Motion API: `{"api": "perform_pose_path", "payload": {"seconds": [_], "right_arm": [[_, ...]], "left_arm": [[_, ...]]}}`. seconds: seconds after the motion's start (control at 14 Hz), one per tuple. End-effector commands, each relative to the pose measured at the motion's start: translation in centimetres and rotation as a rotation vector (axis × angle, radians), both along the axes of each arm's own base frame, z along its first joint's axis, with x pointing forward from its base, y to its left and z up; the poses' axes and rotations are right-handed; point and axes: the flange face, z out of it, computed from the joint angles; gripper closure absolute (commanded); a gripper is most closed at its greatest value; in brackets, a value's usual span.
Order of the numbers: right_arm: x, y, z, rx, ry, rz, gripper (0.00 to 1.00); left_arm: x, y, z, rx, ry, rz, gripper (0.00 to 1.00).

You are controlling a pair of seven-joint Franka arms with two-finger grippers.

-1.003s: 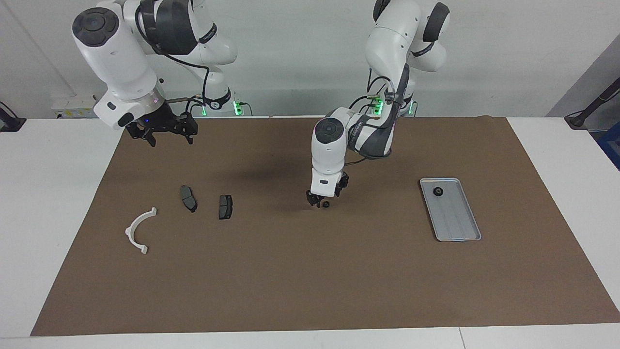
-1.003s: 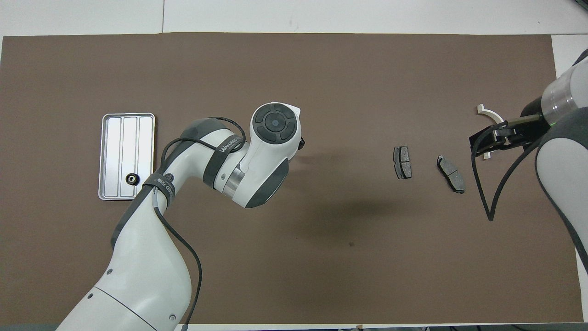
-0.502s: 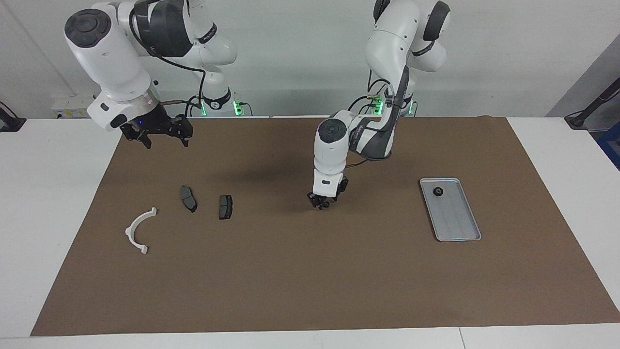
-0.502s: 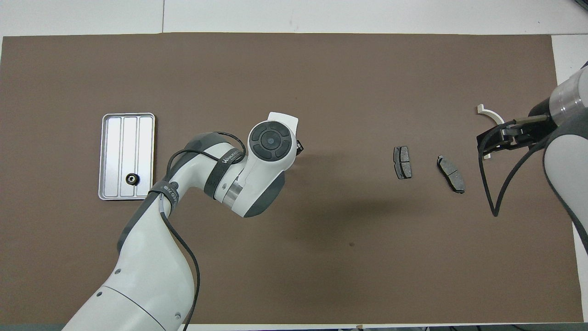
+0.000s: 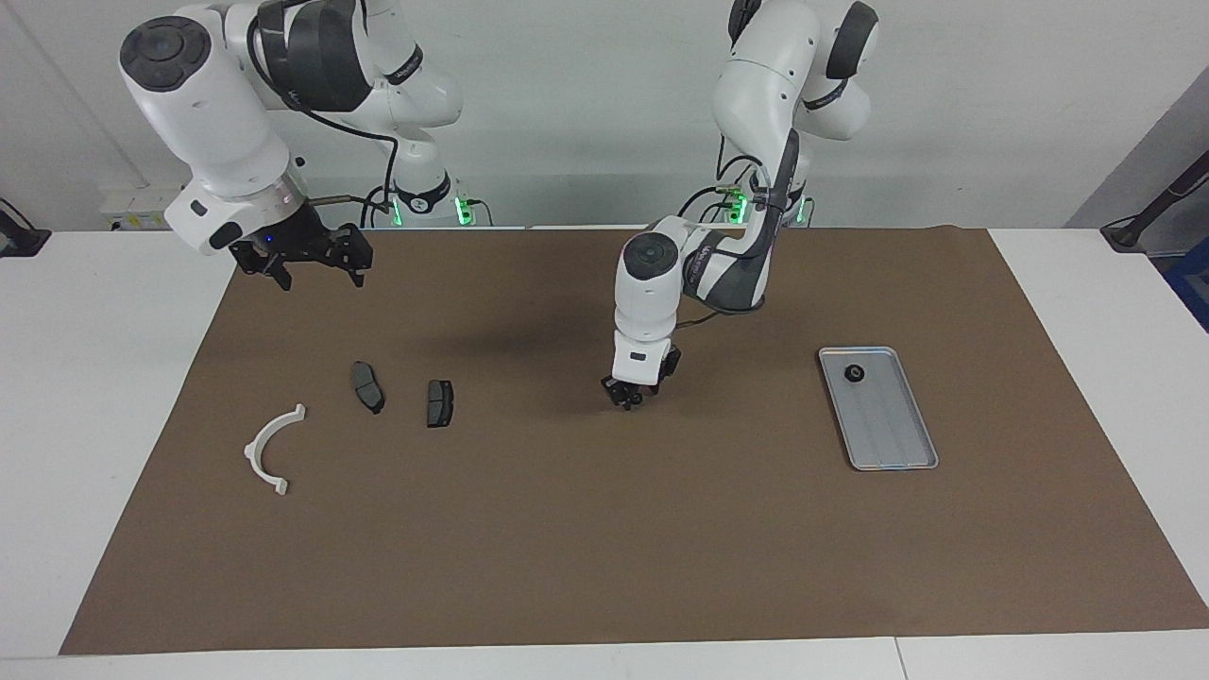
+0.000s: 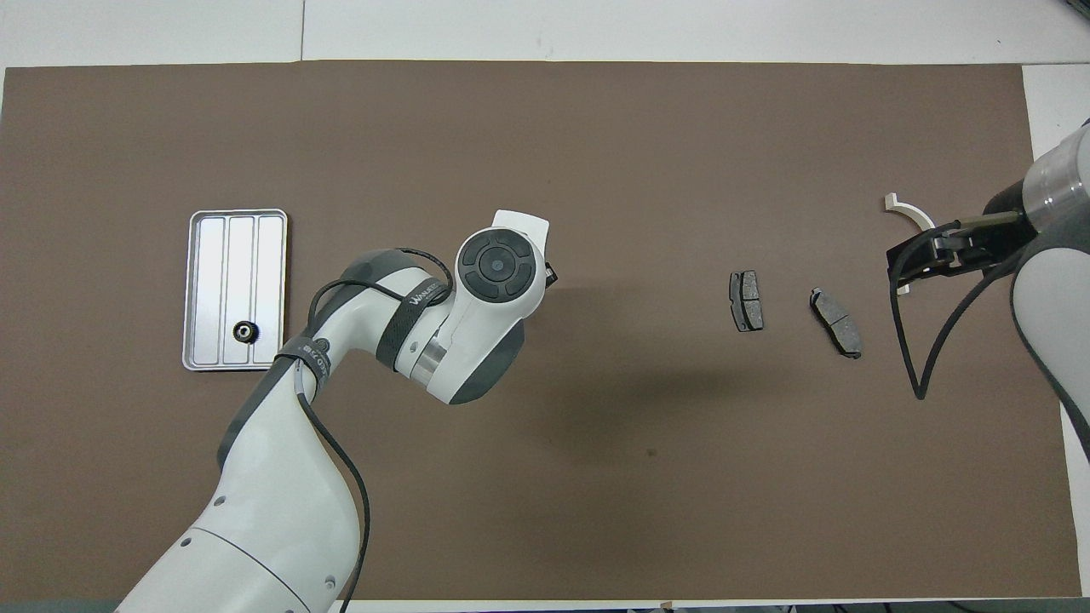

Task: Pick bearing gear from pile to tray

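Observation:
My left gripper [image 5: 627,400] is down at the mat in the middle of the table, shut on a small black bearing gear [image 5: 632,399] that barely shows between its fingertips. In the overhead view the left arm's wrist covers both. The silver ribbed tray [image 5: 893,434] [image 6: 238,255] lies toward the left arm's end, with another black bearing gear [image 5: 855,372] [image 6: 245,331] in its corner nearest the robots. My right gripper [image 5: 316,267] [image 6: 918,260] hangs open above the mat, toward the right arm's end.
The rest of the pile lies toward the right arm's end: a white half-ring bracket [image 5: 249,451] [image 6: 911,211] and two dark grey brake pads [image 5: 368,386] [image 5: 439,402] [image 6: 746,300] [image 6: 836,322]. A brown mat [image 5: 604,548] covers the table.
My left gripper's fingers have closed on the bearing gear at the mat. The right arm has drifted slightly toward its own end of the table, its gripper staying open.

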Motion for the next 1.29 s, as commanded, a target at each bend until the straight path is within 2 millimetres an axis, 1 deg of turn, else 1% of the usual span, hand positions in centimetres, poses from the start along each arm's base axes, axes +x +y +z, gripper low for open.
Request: {"api": "perform_pose_path", "payload": {"seconds": [0.0,0.14,0.21,0.29,0.43,0.5,0.57,0.64,0.72,0.86,0.93,1.0,1.15,1.22], "right_arm": [[-0.4,-0.2,0.3,0.007,-0.016,-0.012,0.00],[-0.4,-0.1,0.2,0.007,-0.012,-0.009,0.00],[-0.4,-0.2,0.3,0.008,-0.015,-0.006,0.00],[-0.4,-0.3,0.3,0.008,-0.015,0.008,0.00],[-0.4,-0.4,0.3,0.009,-0.015,0.019,0.00],[-0.3,-0.4,0.2,0.007,-0.013,0.022,0.00],[-0.4,-0.4,0.2,0.003,-0.012,0.024,0.00],[-0.4,-0.4,0.2,0.001,-0.012,0.021,0.00],[-0.4,-0.4,0.2,-0.002,-0.014,0.020,0.00],[-0.4,-0.7,0.2,-0.003,-0.014,0.008,0.00],[-0.4,-0.9,0.2,-0.003,-0.014,0.000,0.00],[-0.4,-1.4,0.2,-0.005,-0.014,-0.009,0.00],[-0.5,-1.8,0.3,-0.009,-0.016,-0.024,0.00],[-0.5,-2.4,0.4,-0.011,-0.017,-0.038,0.00]], "left_arm": [[-0.5,0.9,0.8,0.019,-0.002,0.013,1.00],[0.1,1.0,1.9,0.038,0.016,0.017,1.00],[1.0,1.7,2.7,0.059,0.030,0.027,1.00],[1.7,2.7,3.5,0.067,0.033,0.038,1.00],[2.7,5.8,5.8,0.058,0.022,0.023,1.00],[3.0,8.1,7.3,0.061,0.028,0.004,1.00],[3.1,10.9,8.6,0.065,0.039,-0.027,1.00],[3.3,14.0,9.9,0.060,0.047,-0.050,1.00],[3.9,17.3,10.6,0.057,0.051,-0.081,1.00],[5.6,21.8,10.6,0.054,0.049,-0.137,1.00],[6.2,23.8,10.5,0.050,0.050,-0.163,1.00],[6.8,26.0,10.5,0.045,0.051,-0.189,1.00],[7.8,31.2,9.8,0.045,0.035,-0.289,1.00],[8.0,33.1,9.2,0.046,0.026,-0.317,1.00]]}}
